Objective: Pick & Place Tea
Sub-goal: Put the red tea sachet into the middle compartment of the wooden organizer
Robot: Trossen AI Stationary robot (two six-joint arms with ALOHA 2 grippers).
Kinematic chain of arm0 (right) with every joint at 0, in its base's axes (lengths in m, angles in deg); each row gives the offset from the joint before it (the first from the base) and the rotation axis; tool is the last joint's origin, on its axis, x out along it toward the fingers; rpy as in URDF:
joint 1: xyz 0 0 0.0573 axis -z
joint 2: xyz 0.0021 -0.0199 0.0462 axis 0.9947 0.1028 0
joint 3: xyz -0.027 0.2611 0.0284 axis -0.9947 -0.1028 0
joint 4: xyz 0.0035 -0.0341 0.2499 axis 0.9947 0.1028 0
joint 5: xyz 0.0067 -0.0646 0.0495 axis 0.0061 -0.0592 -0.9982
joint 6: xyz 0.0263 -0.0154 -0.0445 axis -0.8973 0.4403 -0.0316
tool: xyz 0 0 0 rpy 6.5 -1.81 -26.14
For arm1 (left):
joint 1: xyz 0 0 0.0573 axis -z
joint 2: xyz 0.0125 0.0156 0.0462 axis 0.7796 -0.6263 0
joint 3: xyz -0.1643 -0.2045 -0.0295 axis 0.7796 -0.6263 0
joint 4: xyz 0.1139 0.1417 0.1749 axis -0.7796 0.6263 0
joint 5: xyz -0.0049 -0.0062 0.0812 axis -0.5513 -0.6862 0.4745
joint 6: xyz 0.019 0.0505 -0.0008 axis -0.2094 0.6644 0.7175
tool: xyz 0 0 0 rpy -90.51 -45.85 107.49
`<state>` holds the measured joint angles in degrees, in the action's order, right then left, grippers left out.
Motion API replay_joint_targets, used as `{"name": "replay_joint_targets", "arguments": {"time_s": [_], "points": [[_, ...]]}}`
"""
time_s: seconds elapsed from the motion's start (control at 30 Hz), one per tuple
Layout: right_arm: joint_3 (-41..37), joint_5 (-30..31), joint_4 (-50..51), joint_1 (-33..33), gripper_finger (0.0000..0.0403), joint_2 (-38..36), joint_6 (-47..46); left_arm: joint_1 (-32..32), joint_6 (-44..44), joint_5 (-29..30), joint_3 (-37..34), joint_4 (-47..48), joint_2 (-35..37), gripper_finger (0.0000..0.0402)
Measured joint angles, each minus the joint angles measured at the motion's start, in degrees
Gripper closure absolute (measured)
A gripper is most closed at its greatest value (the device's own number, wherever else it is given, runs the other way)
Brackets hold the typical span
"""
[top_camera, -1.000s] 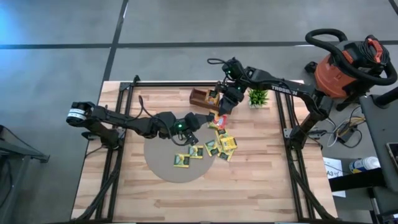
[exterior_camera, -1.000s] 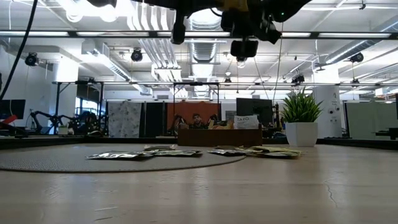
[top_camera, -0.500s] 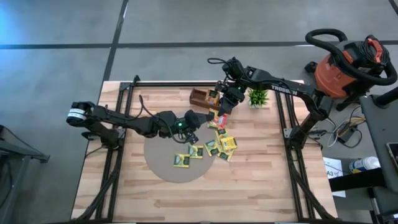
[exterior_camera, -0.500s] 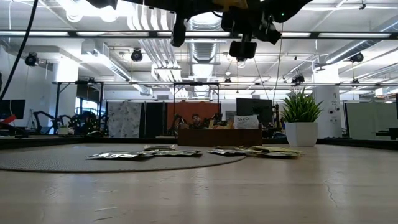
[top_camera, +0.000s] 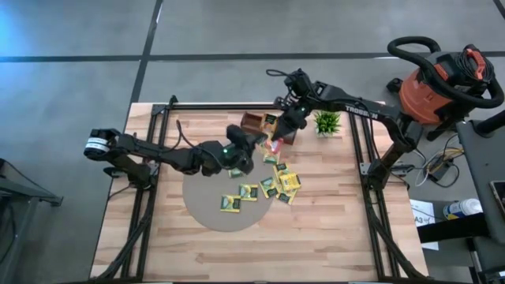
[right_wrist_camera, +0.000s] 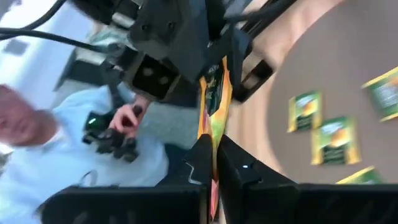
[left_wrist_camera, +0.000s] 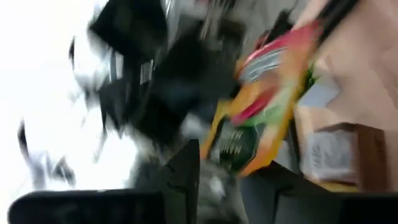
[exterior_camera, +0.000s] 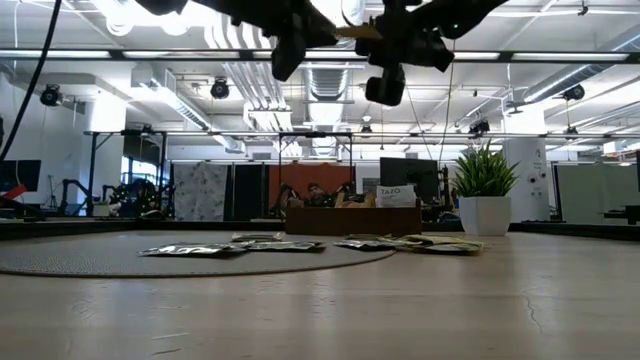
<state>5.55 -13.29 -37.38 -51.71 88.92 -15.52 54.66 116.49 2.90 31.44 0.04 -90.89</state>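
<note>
The right gripper (top_camera: 275, 142) has its fingers pressed together on an orange-red tea sachet (right_wrist_camera: 214, 99), pinching it by one edge so that the flat packet stands out edge-on from the fingertips, its long side in line with the fingers. The right arm reaches in from the far right corner of the table (top_camera: 331, 237), bent at the elbow, wrist above the right end of the wooden tray (top_camera: 254, 122).

The left gripper (top_camera: 251, 142) sits directly facing it, close against the same sachet; its fingers (left_wrist_camera: 183, 171) stand partly apart, the packet just beyond them, and contact cannot be made out. The left arm stretches high above the table from the left edge.

Below both grippers, loose sachets (top_camera: 280, 185) lie flat on the wood and on the round grey mat (top_camera: 201, 205). A potted plant (top_camera: 327, 122) stands beside the right arm.
</note>
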Motion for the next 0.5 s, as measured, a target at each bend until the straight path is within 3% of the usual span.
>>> {"name": "replay_joint_targets", "arguments": {"time_s": [0.17,0.27,0.4,0.5], "points": [[0.5,9.7,-3.9,2.9,0.0394,-0.1,0.4,-0.8,-26.7,15.9,-2.4,0.6,1.7,0.0301],[1.4,18.5,-4.5,4.2,0.0394,-0.1,2.8,-1.3,-42.2,19.9,-4.3,1.3,3.6,0.0301],[2.1,30.0,-4.5,4.6,0.0394,-0.1,7.1,-4.0,-67.8,15.5,-5.9,6.4,7.9,0.0301],[2.1,36.0,-5.3,4.0,0.0394,-0.1,8.2,-8.8,-86.9,-0.5,-5.9,15.1,11.1,0.0301]]}}
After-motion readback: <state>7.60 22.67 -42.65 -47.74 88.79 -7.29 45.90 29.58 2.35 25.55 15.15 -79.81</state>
